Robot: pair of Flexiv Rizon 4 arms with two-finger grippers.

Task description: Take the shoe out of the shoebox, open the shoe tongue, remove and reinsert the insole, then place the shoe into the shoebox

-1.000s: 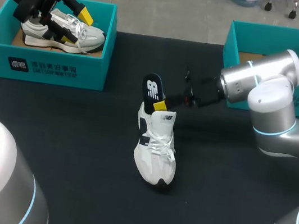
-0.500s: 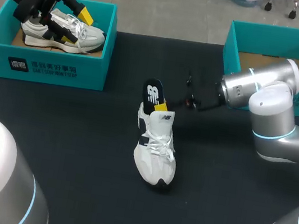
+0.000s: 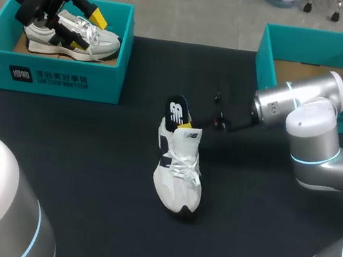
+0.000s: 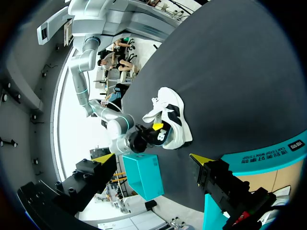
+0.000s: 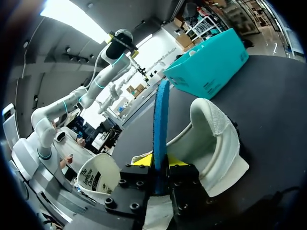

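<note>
A white shoe (image 3: 179,172) lies on the black table, toe toward me. A dark insole (image 3: 175,111) with a white logo stands upright out of its heel opening. My right gripper (image 3: 187,126) is shut on that insole at the heel. In the right wrist view the insole's blue edge (image 5: 160,120) rises from between the fingers, with the shoe's white heel collar (image 5: 216,139) just beside it. My left gripper (image 3: 86,29) stands open over a second white shoe (image 3: 100,42) inside the left teal shoebox (image 3: 69,76). The left wrist view shows the table shoe (image 4: 171,120) far ahead of its fingers.
A second teal shoebox (image 3: 269,49) with a bare cardboard floor stands at the back right, behind my right arm. Black table surface lies open around the shoe, in front and to both sides.
The insole has sunk lower into the shoe's heel. My right arm's wrist has drawn back toward the right and turned. The left arm has not moved.
</note>
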